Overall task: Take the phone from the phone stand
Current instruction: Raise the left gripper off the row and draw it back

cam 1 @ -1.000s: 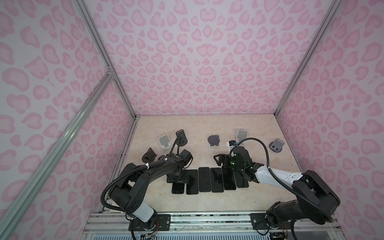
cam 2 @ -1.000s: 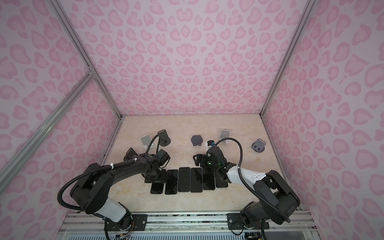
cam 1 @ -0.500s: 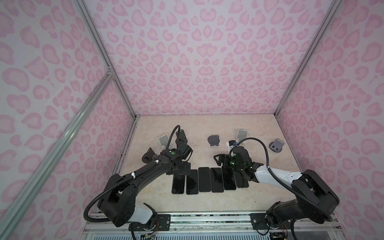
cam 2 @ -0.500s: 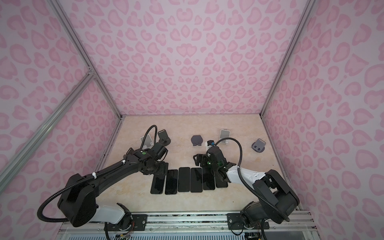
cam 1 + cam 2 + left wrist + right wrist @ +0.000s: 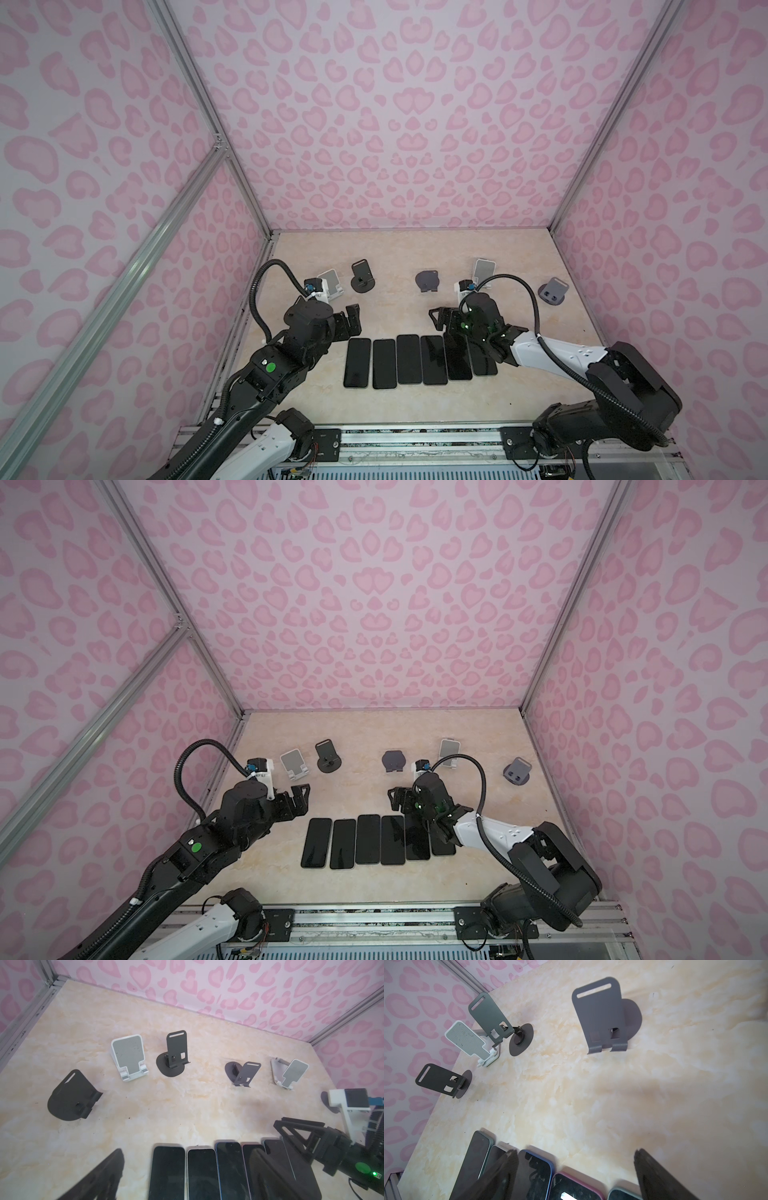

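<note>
Several dark-screened phones [image 5: 409, 359] lie flat in a row near the table's front, seen in both top views and both wrist views. The leftmost phone [image 5: 357, 362] [image 5: 167, 1172] lies apart from my left gripper [image 5: 348, 324] [image 5: 300, 798] [image 5: 187, 1154], which hangs open and empty just behind the row's left end. My right gripper [image 5: 441, 324] [image 5: 397, 800] [image 5: 576, 1154] hovers open and empty over the row's right end. Every phone stand in view holds nothing: white stand [image 5: 330, 282], black stand [image 5: 362, 276], grey stand [image 5: 428, 282].
More bare stands stand along the back: a white stand [image 5: 484, 270], a grey stand [image 5: 552, 291], and a dark stand [image 5: 72, 1095] near the left wall. Pink-patterned walls close in the marble table [image 5: 407, 257] on three sides.
My left gripper has opened wide and pulled back from the leftmost phone, which stays flat on the table. The right arm has not moved.
</note>
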Controlling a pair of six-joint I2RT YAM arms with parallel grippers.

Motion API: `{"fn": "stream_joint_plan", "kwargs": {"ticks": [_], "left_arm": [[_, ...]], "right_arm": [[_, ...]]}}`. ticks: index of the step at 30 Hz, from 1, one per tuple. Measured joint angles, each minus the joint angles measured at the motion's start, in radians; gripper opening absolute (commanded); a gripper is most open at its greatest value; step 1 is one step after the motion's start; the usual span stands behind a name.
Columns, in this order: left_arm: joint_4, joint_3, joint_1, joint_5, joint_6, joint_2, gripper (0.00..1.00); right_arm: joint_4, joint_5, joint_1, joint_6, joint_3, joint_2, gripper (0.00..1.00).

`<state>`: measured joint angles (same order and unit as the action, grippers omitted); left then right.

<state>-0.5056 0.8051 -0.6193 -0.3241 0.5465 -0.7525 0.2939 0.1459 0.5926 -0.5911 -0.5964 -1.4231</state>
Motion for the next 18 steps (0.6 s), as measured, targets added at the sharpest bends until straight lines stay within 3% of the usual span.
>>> {"fn": "stream_joint_plan", "kwargs": {"ticks": [5, 9, 13, 18], "left_arm": [[0.162, -0.101, -0.001, -0.140, -0.077, 0.000, 0.98], [0.388, -0.288, 0.030, -0.227, -0.282, 0.046, 0.98], [0.649, -0.512, 0.131, -0.245, -0.433, 0.121, 0.98], [0.779, -0.592, 0.196, -0.321, -0.444, 0.170, 0.98]], "right_arm": [[-0.002, -0.015, 0.000, 0.002, 0.000, -0.002, 0.89], [-0.002, -0.022, 0.000, 0.005, 0.000, -0.002, 0.89], [-0.004, -0.023, -0.001, 0.007, 0.000, -0.002, 0.89], [-0.009, -0.035, -0.002, 0.010, 0.000, 0.002, 0.89]]}}
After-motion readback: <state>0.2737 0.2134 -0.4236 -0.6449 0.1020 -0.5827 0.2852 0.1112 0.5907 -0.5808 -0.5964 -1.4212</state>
